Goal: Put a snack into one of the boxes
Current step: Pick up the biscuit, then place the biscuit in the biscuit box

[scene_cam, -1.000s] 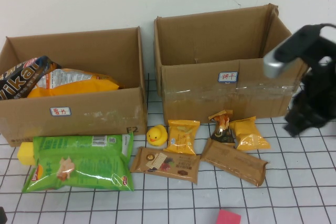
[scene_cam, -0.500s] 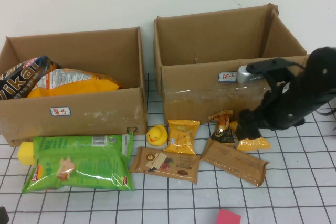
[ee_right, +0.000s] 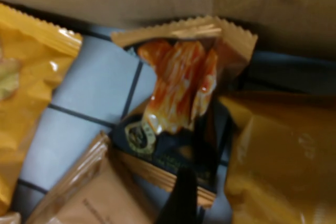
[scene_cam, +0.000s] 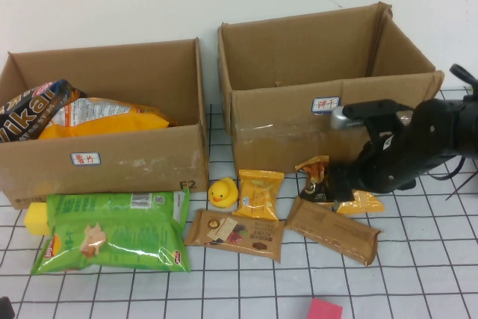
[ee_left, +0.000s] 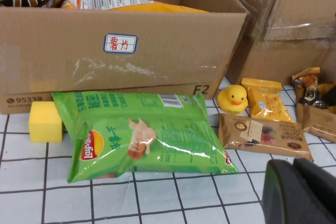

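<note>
- The right gripper is down low in front of the right-hand brown cardboard box. It sits right over the shiny yellow snack bag, which lies on the white checked table just in front of that box.
- I cannot tell how wide its jaws are, but they hold nothing yet. In the right wrist view only one dark finger tip shows, at the orange-and-black packet's lower edge.
- The small orange-and-black snack packet lies touching this bag. The gripper could pinch both at once, or push the orange-and-black one away.
- The flat brown wrapped bar is just beside it too. A finger could land on it and miss the bag.
- The bag looks thin and slippery, so it could slide out when lifted.
- The box wall is very near. The arm could bump it on the way up, so I think it needs to lift high first.
- The left gripper waits well above the table, facing the big green crisp bag. Only its dark body shows, but it is closed on nothing.
</note>
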